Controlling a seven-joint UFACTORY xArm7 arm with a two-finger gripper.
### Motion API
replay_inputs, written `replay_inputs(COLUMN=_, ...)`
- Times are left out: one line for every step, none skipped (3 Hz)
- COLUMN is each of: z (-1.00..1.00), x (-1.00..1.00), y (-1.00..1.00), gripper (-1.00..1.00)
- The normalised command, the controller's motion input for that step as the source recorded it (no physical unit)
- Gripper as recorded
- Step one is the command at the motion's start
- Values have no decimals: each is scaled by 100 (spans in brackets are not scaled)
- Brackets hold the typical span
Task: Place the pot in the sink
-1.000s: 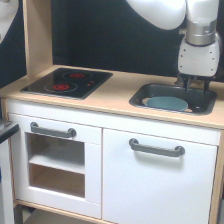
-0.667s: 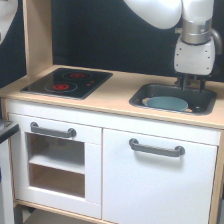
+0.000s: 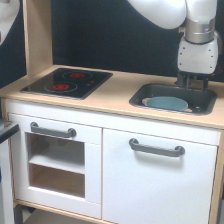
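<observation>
1. White cupboard door with grey handle at the front.
2. The pot sits inside the sink, near the counter's right end.
3. The gripper hangs above the sink's back edge, clear of the pot; whether its jaws are spread cannot be told.
4. The stovetop lies at the left end.
</observation>
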Motion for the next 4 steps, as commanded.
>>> replay_inputs(z=-78, x=100, y=58, gripper=100)
replay_inputs(z=-100, x=100, y=45, gripper=79)
replay_inputs(z=-90, x=100, y=47, gripper=100)
replay_inputs(z=-82, x=100, y=72, gripper=53)
